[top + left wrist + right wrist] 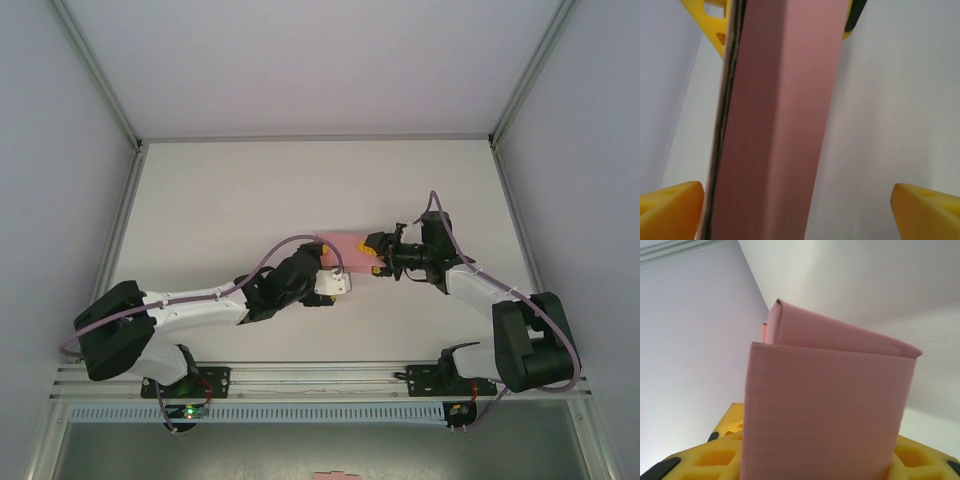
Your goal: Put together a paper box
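The white desk is seen from above, closed in by pale walls and a metal frame. The work is placed near its middle, where both arms can reach it. The left arm is stretched in from the near left and the right arm is bent in from the near right, so that the two wrists are brought together over one spot.

Between them the paper box is found, a long pink piece lying crosswise in the top view. It does not rest on the desk but is lifted well clear of it. It is judged to be only partly formed. In the right wrist view one flat panel is turned toward the camera and a second is folded back behind it along a soft crease.

The right hand is closed on the right end of the paper box, one yellow finger on each side. This grip is judged to serve as an anchor while the flaps are worked. The left hand is spread wide and grips nothing. The paper box passes between its fingertips, close beside one and well apart from the other, and so it is judged ready to press or pinch a panel.

A small pink scrap is left at the near edge, well apart from the work.
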Robot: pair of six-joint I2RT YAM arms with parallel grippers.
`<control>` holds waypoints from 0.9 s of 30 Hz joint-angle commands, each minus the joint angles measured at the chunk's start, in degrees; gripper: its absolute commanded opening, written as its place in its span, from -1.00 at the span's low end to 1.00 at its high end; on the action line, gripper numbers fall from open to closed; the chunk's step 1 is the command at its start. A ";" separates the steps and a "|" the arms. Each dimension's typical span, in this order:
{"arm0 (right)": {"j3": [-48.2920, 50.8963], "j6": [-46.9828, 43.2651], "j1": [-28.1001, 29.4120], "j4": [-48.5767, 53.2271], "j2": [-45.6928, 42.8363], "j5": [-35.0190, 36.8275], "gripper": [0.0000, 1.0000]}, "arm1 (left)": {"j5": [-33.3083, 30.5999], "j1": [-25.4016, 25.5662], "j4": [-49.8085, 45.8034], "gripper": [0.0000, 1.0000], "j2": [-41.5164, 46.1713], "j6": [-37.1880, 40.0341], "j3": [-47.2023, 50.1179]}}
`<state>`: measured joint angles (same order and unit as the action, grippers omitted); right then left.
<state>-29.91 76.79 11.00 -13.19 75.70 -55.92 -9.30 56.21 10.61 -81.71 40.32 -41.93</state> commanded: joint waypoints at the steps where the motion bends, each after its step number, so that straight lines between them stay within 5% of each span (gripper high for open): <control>1: 1.35 2.57 0.21 -2.63 0.02 -4.15 -0.22 | -2.63 0.31 4.83 0.70 0.06 2.48 -1.05; 8: 1.50 0.51 0.06 0.95 -2.17 -2.88 -0.14 | -1.74 0.23 3.76 -0.13 -0.93 1.34 -1.60; 9: 0.92 -0.54 0.07 2.74 -2.55 -2.80 0.01 | -2.48 0.29 2.95 -0.18 -1.28 1.22 -2.11; 11: -0.53 -4.20 -0.19 8.03 -3.72 -2.13 0.97 | -3.04 0.22 1.46 -0.19 -1.52 0.73 -2.71; 15: -3.00 -13.19 -2.98 19.84 -9.22 4.30 0.97 | -1.95 -0.17 0.55 -0.34 -1.17 -0.58 -2.53; 19: -7.40 -29.05 -7.26 32.59 -19.66 22.17 0.97 | 4.81 -3.75 -13.04 -0.36 0.19 -5.95 -6.26; 22: -7.09 -45.08 -7.60 24.50 -28.96 30.62 0.96 | 14.23 -7.95 -27.69 -0.37 0.34 -10.26 -11.68; 24: -0.64 -43.40 -7.75 14.10 -34.87 37.69 0.97 | 23.50 -11.31 -35.37 -0.31 -0.34 -10.60 -14.34; 27: 2.49 -46.10 -7.86 4.95 -37.46 27.35 0.97 | 33.58 -15.63 -42.60 -0.39 -2.78 -11.91 -18.08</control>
<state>-30.02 38.85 3.36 -0.21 38.24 -28.56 10.41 43.46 -17.82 -83.18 31.75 -56.90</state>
